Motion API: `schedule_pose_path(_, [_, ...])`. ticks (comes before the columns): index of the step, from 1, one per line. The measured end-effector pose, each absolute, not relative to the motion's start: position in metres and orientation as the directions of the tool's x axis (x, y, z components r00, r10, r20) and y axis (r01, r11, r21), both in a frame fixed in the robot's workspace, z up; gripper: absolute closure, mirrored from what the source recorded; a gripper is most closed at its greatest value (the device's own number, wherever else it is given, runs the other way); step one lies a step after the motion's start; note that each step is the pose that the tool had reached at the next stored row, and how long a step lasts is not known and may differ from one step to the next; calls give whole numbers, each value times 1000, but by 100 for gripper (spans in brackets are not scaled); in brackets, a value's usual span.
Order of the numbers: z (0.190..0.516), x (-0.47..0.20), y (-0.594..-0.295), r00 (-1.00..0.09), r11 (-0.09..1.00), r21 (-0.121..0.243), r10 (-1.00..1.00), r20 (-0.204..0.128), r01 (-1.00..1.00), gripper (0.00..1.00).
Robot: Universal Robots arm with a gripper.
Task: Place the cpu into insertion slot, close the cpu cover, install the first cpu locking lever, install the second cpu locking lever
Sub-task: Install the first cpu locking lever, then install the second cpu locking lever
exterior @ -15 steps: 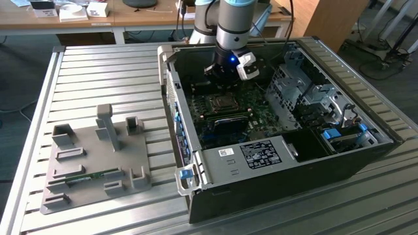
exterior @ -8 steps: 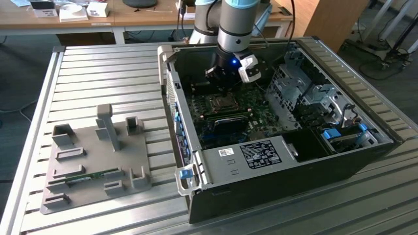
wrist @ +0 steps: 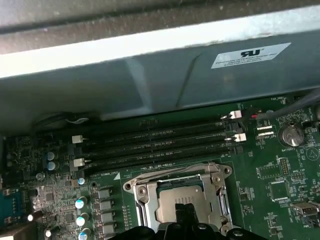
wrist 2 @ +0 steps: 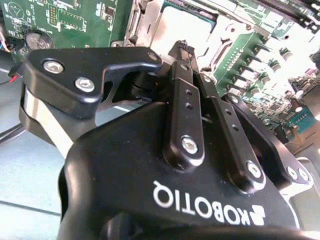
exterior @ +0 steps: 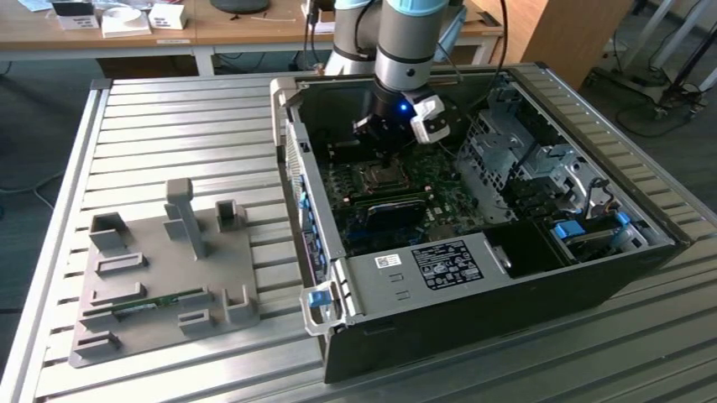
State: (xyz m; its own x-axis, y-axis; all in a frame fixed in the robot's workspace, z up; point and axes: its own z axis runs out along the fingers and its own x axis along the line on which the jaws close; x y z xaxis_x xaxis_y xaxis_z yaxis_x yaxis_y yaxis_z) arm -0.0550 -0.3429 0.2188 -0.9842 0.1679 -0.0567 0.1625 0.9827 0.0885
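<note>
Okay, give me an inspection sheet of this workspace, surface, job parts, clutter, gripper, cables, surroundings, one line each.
Surface: ribbed metal table, carrying the open computer case and a grey fixture block.
Job's things: cpu sits in the insertion slot with the cpu cover framing it.
Clutter: nothing seen loose on the table.
Grippers: gripper, fingers together, poised just above the cpu.
Cables: dark cable hangs by the arm; red and white leads at the board edge.
Surroundings: wooden desk with small boxes behind.
</note>
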Motion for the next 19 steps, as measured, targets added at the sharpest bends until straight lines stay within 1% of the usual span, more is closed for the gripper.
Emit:
schedule_pose_path(5, [224,-55,-343,-985,983,89,164,-57,159,89])
schedule_pose_path(19, [224,-55,-343,-987,985,88,153,-57,148,89])
